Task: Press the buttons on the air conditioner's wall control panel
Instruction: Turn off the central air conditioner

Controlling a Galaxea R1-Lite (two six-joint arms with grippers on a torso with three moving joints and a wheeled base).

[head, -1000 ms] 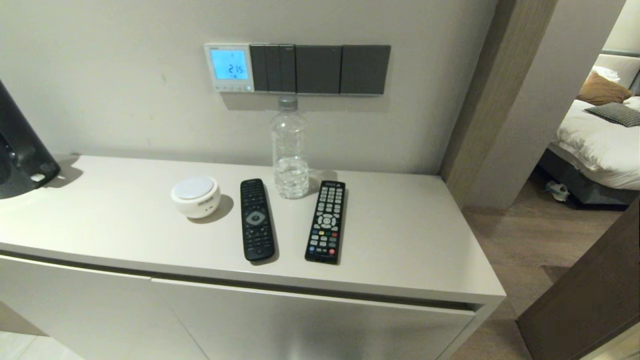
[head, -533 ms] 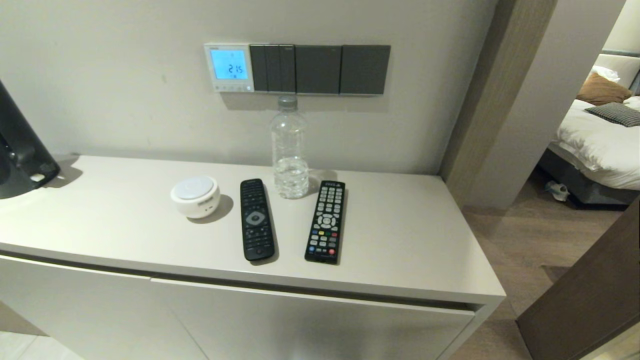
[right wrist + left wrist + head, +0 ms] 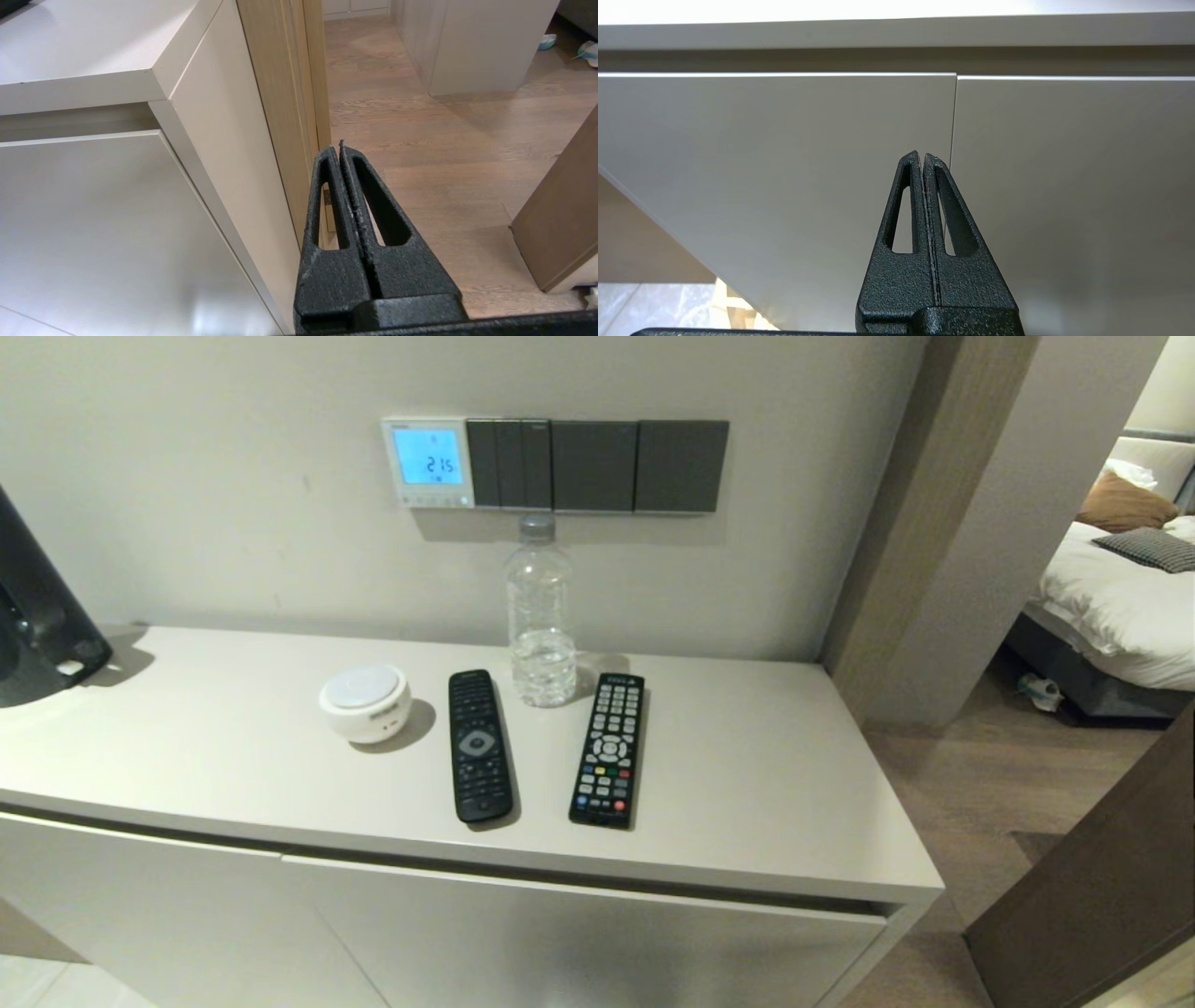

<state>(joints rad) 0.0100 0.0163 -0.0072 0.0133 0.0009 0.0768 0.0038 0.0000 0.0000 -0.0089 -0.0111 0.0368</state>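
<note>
Evidently unstarted: the wall control panel (image 3: 428, 462), its buttons (image 3: 431, 501) untouched, sits on the wall above the cabinet (image 3: 747, 784), while the left gripper (image 3: 923, 158) and right gripper (image 3: 337, 148), both closed and empty, hang low beside the cabinet front

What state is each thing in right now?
Panel: screen lit, reads 21.5.
Buttons: untouched.
Bottle: upright, capped, partly filled.
Cabinet doors: closed.
Left gripper: shut, low before the doors.
Right gripper: shut, beside the cabinet's end.
</note>
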